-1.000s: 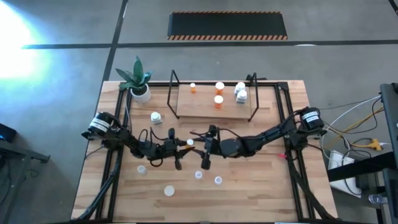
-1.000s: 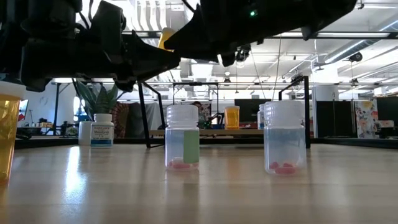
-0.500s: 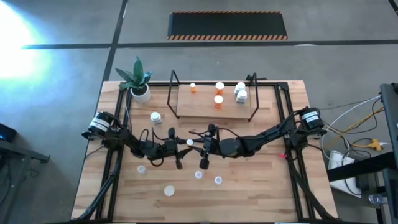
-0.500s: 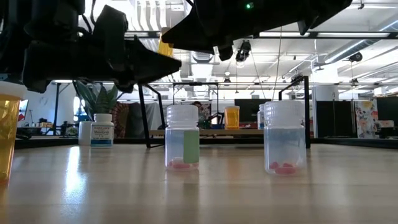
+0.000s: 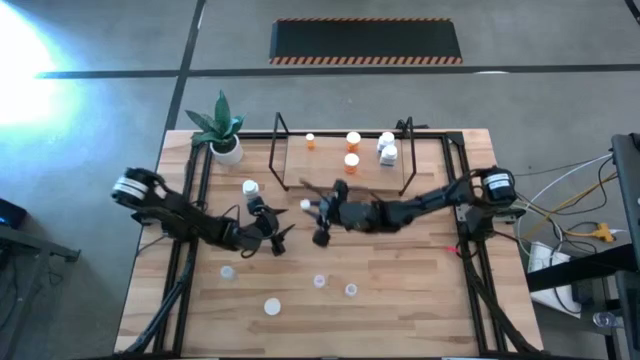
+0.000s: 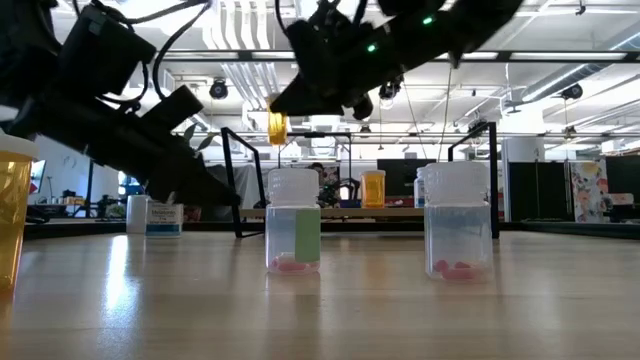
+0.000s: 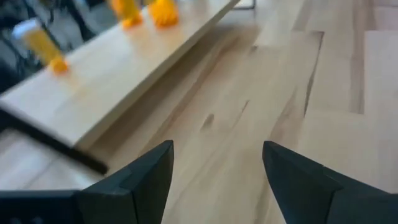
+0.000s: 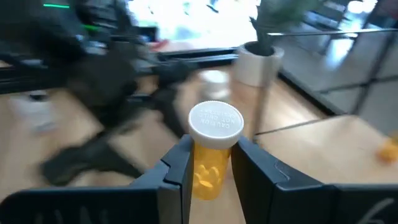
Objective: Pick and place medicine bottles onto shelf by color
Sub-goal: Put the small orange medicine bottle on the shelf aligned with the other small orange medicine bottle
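Note:
My right gripper (image 5: 312,212) is shut on an orange medicine bottle (image 8: 210,163) with a white cap, held in the air near the shelf's front left corner. It also shows in the low view (image 6: 277,127). The shelf (image 5: 330,175), a pale board in black wire, carries three orange bottles (image 5: 352,150) and white ones (image 5: 387,150). My left gripper (image 5: 281,241) is open and empty over the table, left of the right gripper. A white bottle (image 5: 250,188) stands on the table. Several more bottles (image 5: 320,281) stand near the front edge. My right gripper pinches the orange bottle's body (image 8: 205,174) between its two fingers (image 8: 177,171), just below the white cap (image 8: 215,121). The fingers come about level from the table's right. The bottle is lifted clear of the table, roughly upright with its cap up.
A white pot with a green plant (image 5: 222,135) stands at the far left corner beside the shelf. The shelf's black wire uprights (image 5: 278,150) rise close to the held bottle. Two clear bluish bottles (image 6: 294,220) stand close to the low camera, and an orange one (image 6: 10,215) stands at its left.
My right gripper has carried the orange bottle toward the table's far edge, up to the shelf's front left corner. My left arm has swung back toward the table's left and tipped down, so its gripper now stands apart from the right one.

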